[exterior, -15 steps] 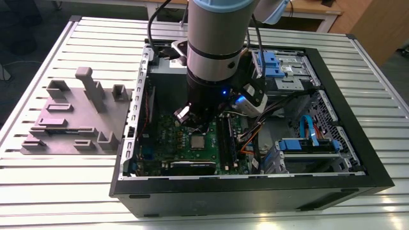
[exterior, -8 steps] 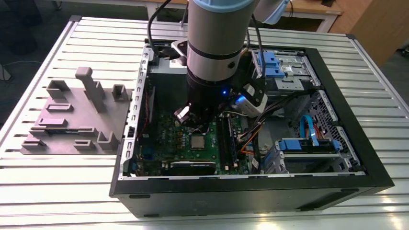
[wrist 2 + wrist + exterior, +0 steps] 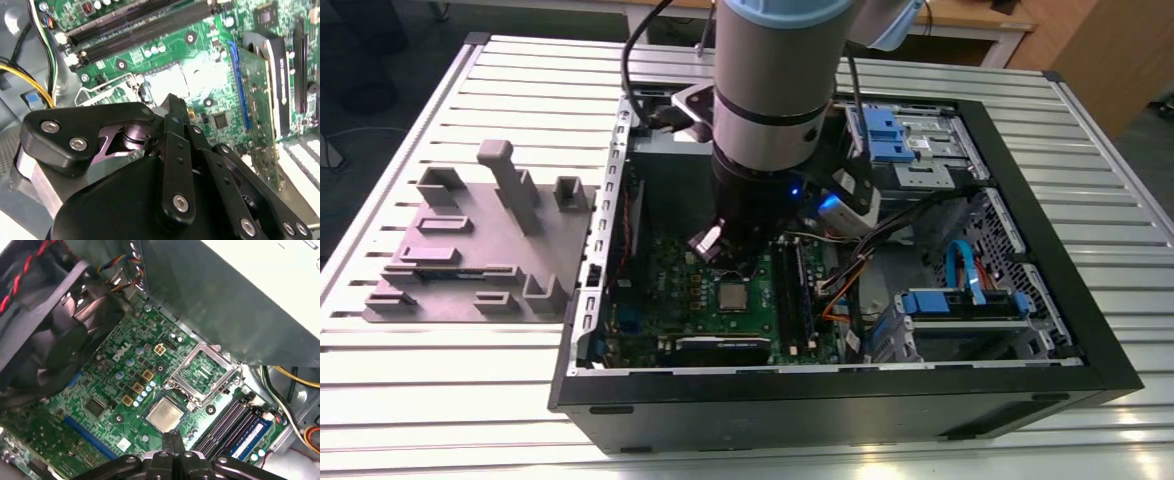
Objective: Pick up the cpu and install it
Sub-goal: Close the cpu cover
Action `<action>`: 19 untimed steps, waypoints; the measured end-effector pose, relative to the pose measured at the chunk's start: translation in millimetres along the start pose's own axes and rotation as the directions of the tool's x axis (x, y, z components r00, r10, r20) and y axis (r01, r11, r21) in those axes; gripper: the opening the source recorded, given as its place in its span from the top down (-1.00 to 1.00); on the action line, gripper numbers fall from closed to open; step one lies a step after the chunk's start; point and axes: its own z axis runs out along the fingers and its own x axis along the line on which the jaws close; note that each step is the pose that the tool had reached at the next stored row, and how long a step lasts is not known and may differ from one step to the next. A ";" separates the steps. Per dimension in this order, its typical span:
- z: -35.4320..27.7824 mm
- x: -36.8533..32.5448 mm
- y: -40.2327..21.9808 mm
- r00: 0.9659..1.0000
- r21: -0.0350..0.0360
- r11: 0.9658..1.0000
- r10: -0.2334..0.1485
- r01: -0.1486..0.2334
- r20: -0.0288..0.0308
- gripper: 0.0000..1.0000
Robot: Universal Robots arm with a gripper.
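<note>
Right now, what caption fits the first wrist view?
Gripper poised just above the cpu seated in its motherboard socket, retention bracket flipped open.

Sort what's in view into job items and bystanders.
Job:
cpu, lying flat beside the raised socket bracket
end effector, close by the cpu

Bystanders:
grey fixture block on the table
memory slots
expansion card
case fan
</note>
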 end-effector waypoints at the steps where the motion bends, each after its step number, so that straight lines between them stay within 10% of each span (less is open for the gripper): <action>1: 0.3 -1.6 -1.3 1.000 -0.001 1.000 -0.004 0.004 0.000 0.79; 3: 0.6 -6.3 -5.1 1.000 -0.007 1.000 -0.006 0.006 0.005 0.79; 7: 1.0 -16.8 -12.9 0.999 -0.053 0.999 -0.006 0.008 0.042 0.79; 9: 1.7 -19.8 -15.2 0.999 -0.065 0.998 -0.010 0.013 0.049 0.79; 14: 4.7 -20.2 -15.6 0.995 -0.069 0.994 -0.085 0.088 0.050 0.79; 19: 6.6 -20.2 -15.7 0.984 -0.069 0.982 -0.171 0.174 0.050 0.79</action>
